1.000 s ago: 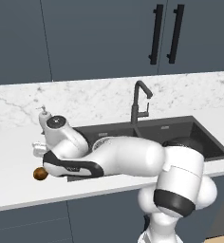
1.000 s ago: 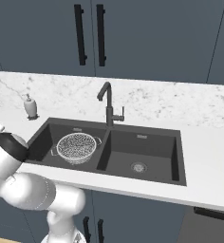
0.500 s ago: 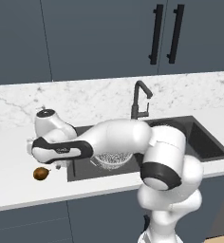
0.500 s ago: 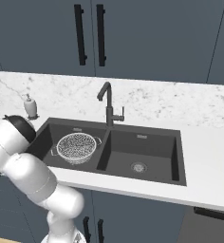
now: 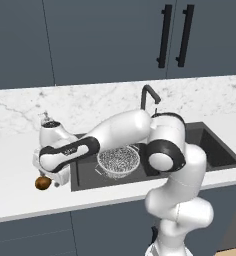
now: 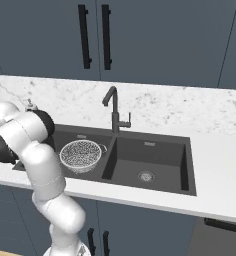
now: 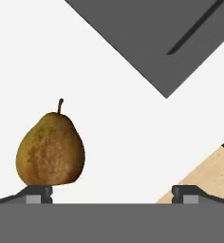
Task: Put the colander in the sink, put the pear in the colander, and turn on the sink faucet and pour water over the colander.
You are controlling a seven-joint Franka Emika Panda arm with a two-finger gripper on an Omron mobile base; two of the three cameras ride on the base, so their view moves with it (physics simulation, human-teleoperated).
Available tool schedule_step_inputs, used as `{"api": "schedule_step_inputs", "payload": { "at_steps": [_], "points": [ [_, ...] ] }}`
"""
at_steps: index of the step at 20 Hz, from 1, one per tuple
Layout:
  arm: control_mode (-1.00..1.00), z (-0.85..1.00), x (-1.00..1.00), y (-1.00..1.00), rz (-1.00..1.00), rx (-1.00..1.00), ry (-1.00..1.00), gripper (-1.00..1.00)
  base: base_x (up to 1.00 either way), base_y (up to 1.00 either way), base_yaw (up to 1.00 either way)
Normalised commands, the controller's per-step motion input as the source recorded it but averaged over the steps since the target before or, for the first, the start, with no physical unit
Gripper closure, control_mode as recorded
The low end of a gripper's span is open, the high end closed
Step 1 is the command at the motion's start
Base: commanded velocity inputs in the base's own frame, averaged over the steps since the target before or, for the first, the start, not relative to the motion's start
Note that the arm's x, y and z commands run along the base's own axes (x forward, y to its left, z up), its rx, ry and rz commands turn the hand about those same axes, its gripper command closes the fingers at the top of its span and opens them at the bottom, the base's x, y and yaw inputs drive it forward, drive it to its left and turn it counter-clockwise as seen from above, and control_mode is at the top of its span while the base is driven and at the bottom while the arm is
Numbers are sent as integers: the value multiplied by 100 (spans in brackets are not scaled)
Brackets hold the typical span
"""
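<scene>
We have the sink [image 6: 152,150] with the colander [image 6: 80,155] already sitting in its left basin, so the step in hand, as we judge it, is fetching the pear [image 5: 42,183]. It lies on the white counter [image 5: 20,195] just left of the sink, near the front edge. The gripper [image 5: 49,176] hovers right over it, fingers spread wide and holding nothing. In the hand view the pear [image 7: 51,150] sits off-centre, above one fingertip [image 7: 38,193] — we should shift sideways to centre it between the fingers before descending and closing on the fat belly. In that view its long axis runs from the broad base near the fingertips to the stem — pointing away from them.
</scene>
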Motion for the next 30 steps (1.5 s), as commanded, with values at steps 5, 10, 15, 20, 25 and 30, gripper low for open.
{"api": "schedule_step_inputs", "payload": {
  "at_steps": [5,10,15,20,25,30],
  "points": [
    [-100,-13,49,23,-18,0,7,-100,0,0,0],
    [-100,-2,49,31,-11,0,3,-100,0,0,0],
    [-100,0,46,40,-7,0,0,-100,0,0,0],
    [-100,0,32,34,-4,0,2,-100,0,0,0],
    [-100,-4,16,41,-4,0,9,100,0,0,0],
    [-100,-2,1,21,-5,0,6,100,0,0,0]
  ]
}}
